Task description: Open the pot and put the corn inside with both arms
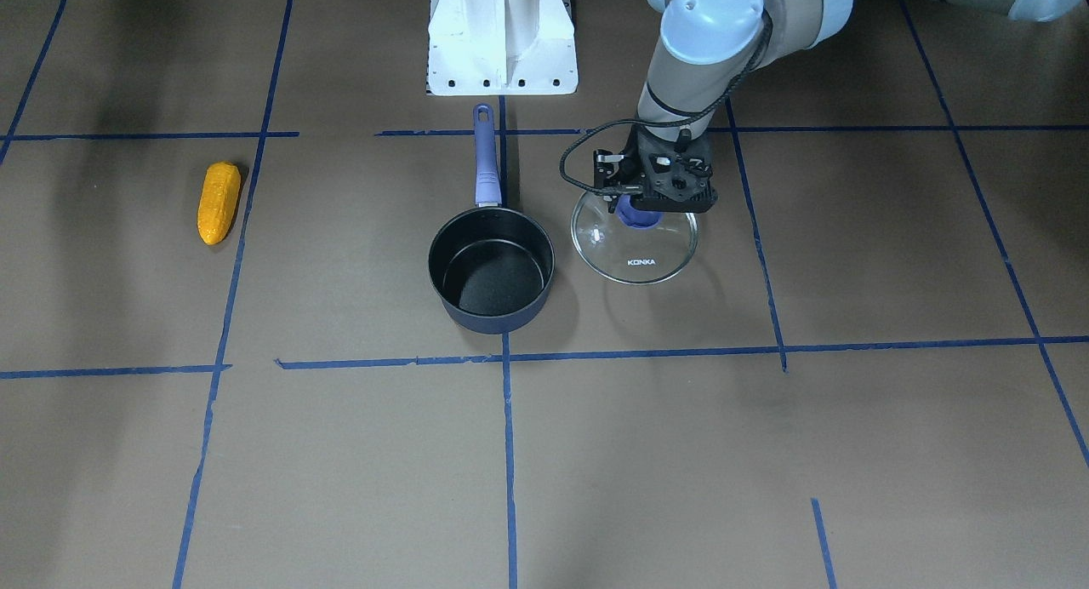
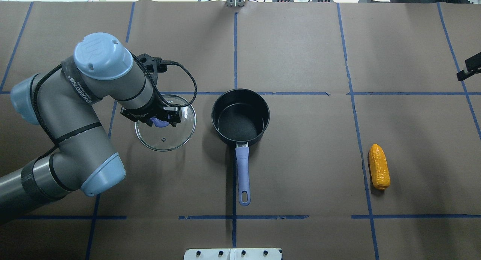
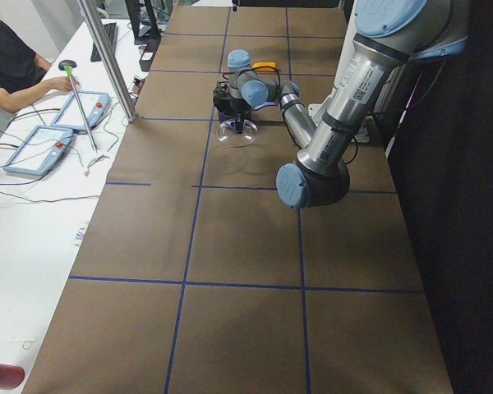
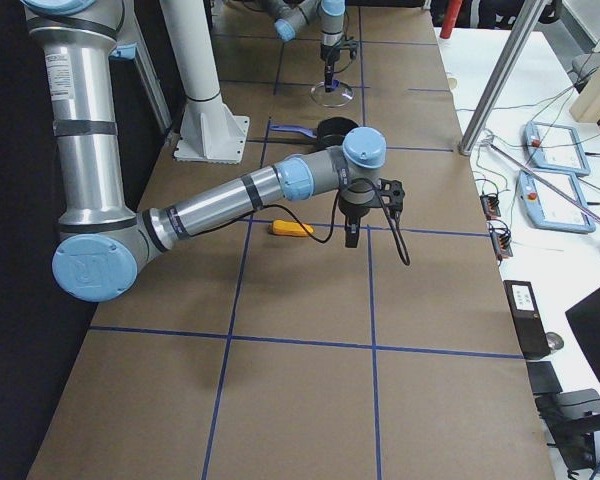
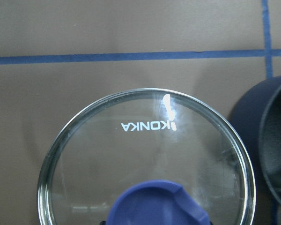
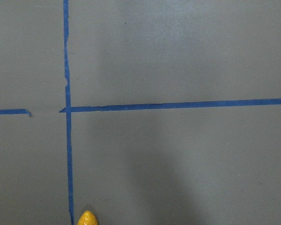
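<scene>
Hovering nearer, right gripper (image 4: 352,238), jaws unreadable, has corn (image 2: 379,167) just base-ward, lengthwise toward it; left gripper (image 1: 640,208) clamps lid (image 1: 634,257) knob.

The lid (image 2: 170,136) is just left of the pot (image 2: 240,121), with the corn (image 2: 379,167) well apart on its right.

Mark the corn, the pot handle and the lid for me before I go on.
corn (image 2: 379,167), overhead exterior view, middle of the cob.
pot handle (image 2: 242,168), overhead exterior view, halfway along the lavender grip.
lid (image 1: 665,250), exterior front-facing view, clear glass beside the KONKA print.
</scene>
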Robot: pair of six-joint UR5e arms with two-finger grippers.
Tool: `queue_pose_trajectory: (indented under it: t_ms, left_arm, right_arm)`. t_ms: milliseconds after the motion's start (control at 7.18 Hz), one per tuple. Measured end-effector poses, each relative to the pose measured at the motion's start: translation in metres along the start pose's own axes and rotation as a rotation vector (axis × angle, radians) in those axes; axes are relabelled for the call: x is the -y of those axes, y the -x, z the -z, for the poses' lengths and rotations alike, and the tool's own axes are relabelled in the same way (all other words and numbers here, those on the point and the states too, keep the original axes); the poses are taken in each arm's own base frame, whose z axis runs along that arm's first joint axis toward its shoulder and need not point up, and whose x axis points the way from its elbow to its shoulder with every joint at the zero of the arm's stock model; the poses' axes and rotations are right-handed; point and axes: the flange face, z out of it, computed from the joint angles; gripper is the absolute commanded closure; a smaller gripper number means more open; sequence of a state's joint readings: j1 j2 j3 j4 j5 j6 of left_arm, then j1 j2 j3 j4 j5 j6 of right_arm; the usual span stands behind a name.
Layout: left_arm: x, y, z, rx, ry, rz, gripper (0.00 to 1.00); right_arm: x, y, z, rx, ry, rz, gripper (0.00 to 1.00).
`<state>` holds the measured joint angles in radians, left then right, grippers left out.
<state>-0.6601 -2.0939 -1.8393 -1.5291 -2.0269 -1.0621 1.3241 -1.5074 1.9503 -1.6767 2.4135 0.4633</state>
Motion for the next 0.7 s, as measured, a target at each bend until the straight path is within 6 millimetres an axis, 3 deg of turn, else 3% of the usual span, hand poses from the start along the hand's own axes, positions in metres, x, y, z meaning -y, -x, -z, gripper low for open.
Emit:
queue_pose_trajectory:
  t_ms: [418,696]
  left_arm:
    - [-0.003,0.012,-0.019,0.021,0.018,0.010,0.75]
    - [-0.003,0.016,-0.027,0.034,0.027,0.011,0.75]
  right_arm:
    - [-0.026,0.064,-0.024,-0.041,-0.003,-0.030,0.00]
    - [-0.046,0.100,-0.062,-0.035,-0.063,-0.052,0.00]
